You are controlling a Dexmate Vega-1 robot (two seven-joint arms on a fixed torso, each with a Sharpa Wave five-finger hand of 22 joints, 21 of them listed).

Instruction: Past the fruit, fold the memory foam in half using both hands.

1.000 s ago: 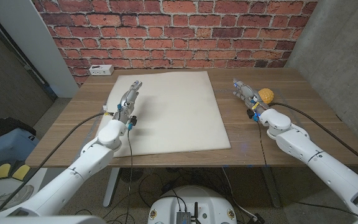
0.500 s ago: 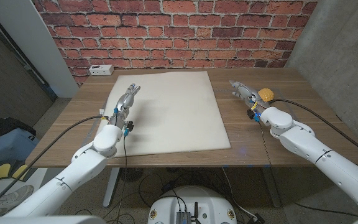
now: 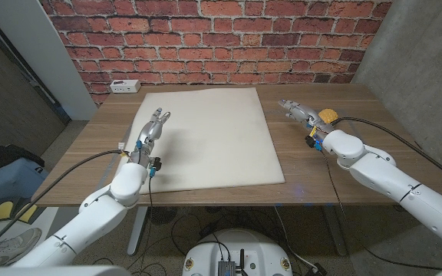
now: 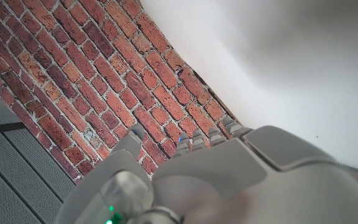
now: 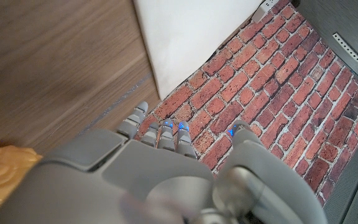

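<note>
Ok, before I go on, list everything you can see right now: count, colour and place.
Memory foam sheet: one, cream white, flat on the table's middle.
Fruit: one, yellow-orange with a bumpy skin, on the table's right side, just beyond the right hand.
Power strip: one, white, far left corner of the table.
Wooden table: one, brown, against a red brick wall.
Left hand: one, grey, over the foam's left part, fingers apart, holding nothing.
Right hand: one, grey, over bare wood right of the foam, beside the fruit, holding nothing.
</note>
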